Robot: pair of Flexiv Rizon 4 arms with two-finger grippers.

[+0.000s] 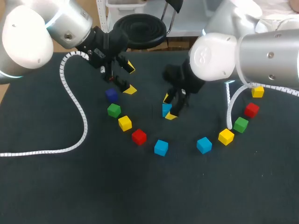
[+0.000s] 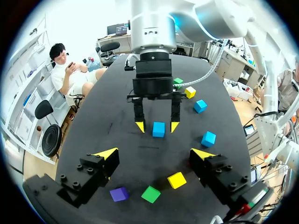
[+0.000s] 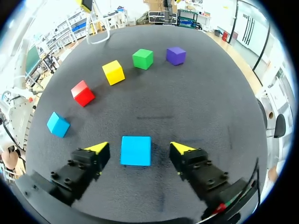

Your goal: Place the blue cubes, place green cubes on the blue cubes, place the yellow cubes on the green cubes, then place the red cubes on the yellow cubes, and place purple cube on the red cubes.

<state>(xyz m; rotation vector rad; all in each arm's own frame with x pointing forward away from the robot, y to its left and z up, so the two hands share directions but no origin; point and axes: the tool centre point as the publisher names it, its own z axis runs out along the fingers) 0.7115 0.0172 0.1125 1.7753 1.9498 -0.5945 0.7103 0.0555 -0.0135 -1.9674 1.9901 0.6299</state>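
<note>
From the head camera, you see your left gripper [image 1: 127, 78] hanging with its fingers spread over the dark matte table [image 1: 70, 186], just beyond the small purple cube [image 1: 111, 95]. From there a curve runs through a green cube [image 1: 113, 110], a yellow cube [image 1: 124, 123], a red cube [image 1: 138, 136] and a bright blue cube [image 1: 161, 147]. Your right gripper [image 1: 168, 106] straddles the central blue cube [image 1: 166, 109]. In the left wrist view, the left gripper [image 2: 154, 154] is wide apart and holds nothing, and ahead of it the right gripper [image 2: 158, 127] flanks the central blue cube [image 2: 159, 129]. In the right wrist view, the right gripper [image 3: 139, 148] stands parted, with the central blue cube [image 3: 136, 150] between its fingers and a gap on each side.
</note>
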